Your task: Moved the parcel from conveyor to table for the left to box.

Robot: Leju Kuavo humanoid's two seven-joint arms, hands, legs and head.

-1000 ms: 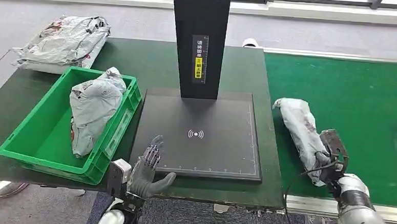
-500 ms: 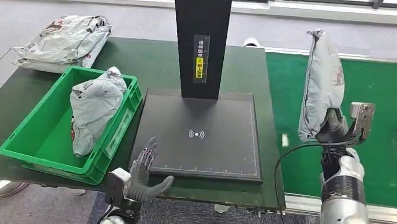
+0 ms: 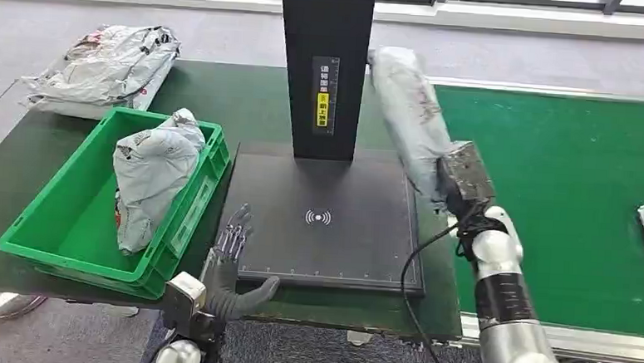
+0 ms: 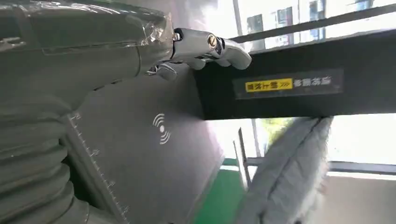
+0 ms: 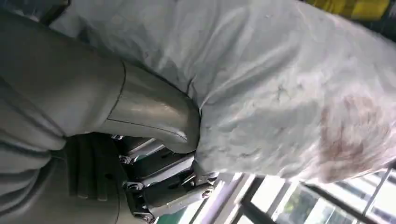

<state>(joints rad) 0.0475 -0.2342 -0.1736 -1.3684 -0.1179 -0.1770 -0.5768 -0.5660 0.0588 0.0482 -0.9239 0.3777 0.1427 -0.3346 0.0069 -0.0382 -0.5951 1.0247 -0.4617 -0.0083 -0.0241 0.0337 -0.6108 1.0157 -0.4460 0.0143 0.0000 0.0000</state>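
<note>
Parcel point(image 3: 410, 111) swung leftward over scanner pad point(image 3: 325, 223), gripped by right robot hand point(image 3: 459, 197)

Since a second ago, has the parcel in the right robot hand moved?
Yes. The parcel went from the green conveyor leftward, toward the black post.

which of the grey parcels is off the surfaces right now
The parcel gripped by the right hand, raised beside the black post; the others lie in the green crate, on the table and conveyor.

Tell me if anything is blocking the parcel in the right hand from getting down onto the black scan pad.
Mostly clear. The right hand holds the parcel aloft at the scan pad's right edge. The black post stands close beside it at the pad's back. The left hand rests open at the front-left corner.
</note>
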